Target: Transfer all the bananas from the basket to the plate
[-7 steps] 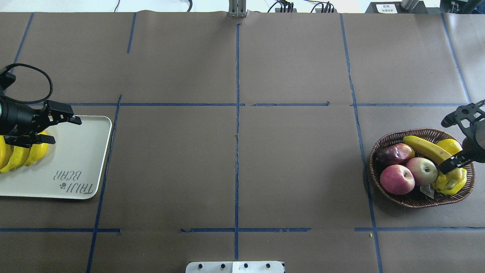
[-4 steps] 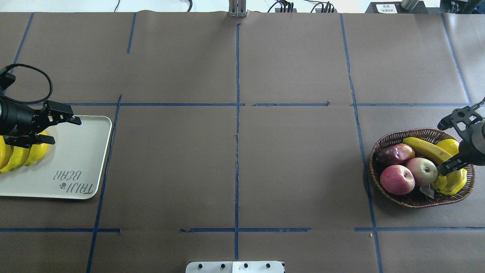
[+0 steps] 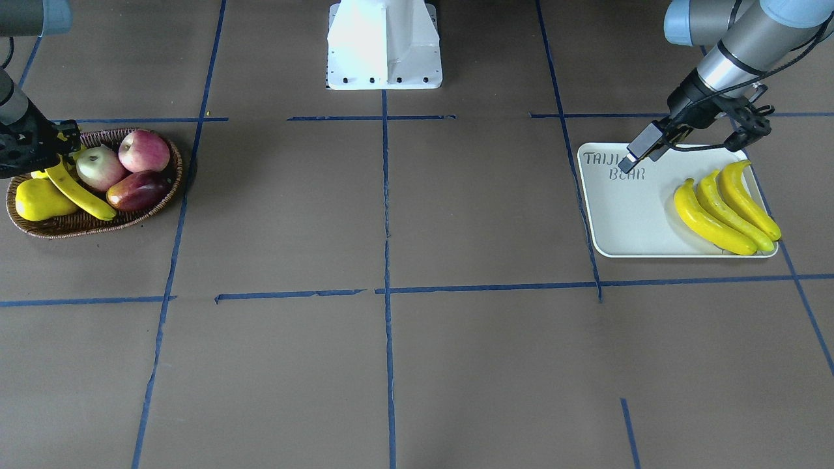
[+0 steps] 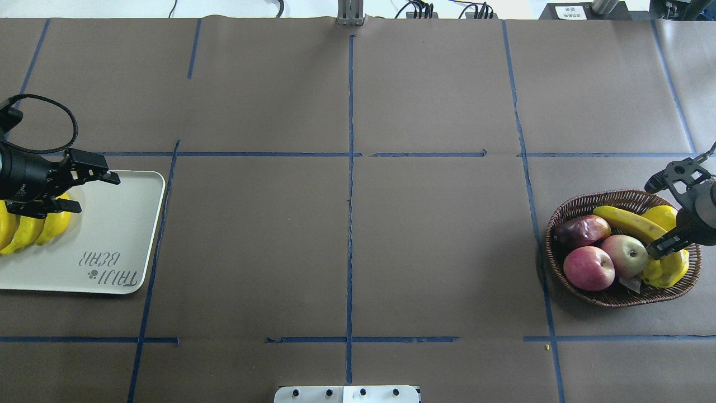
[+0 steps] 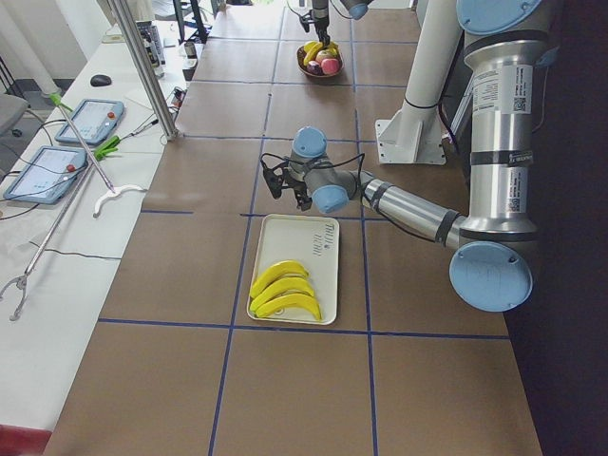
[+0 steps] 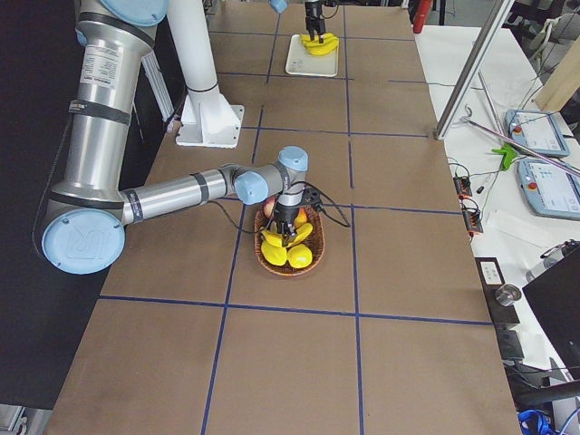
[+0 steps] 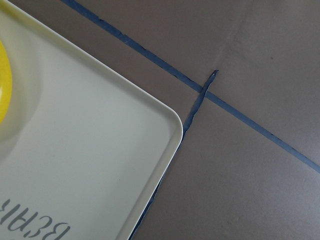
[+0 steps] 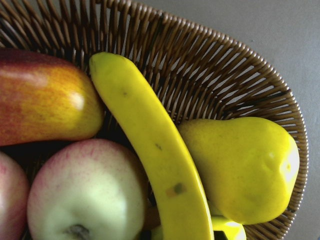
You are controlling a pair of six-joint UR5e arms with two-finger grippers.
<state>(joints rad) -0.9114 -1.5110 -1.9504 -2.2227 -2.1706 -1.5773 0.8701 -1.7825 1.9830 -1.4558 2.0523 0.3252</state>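
Note:
Three yellow bananas lie side by side on the white plate, also seen in the overhead view. One banana lies in the wicker basket, across the other fruit; the right wrist view shows it close up. My right gripper is half closed and closing, its fingers straddling that banana's near end, with nothing held. My left gripper is open and empty, hovering over the plate beside the three bananas.
The basket also holds a red apple, a green-red apple, a dark red fruit, a yellow pear and another yellow fruit. The robot's white base stands at the table's near edge.
My right gripper has stayed at about the same height over the basket, its fingers closing in around the banana's end. The left arm and the plate's bananas have not moved.

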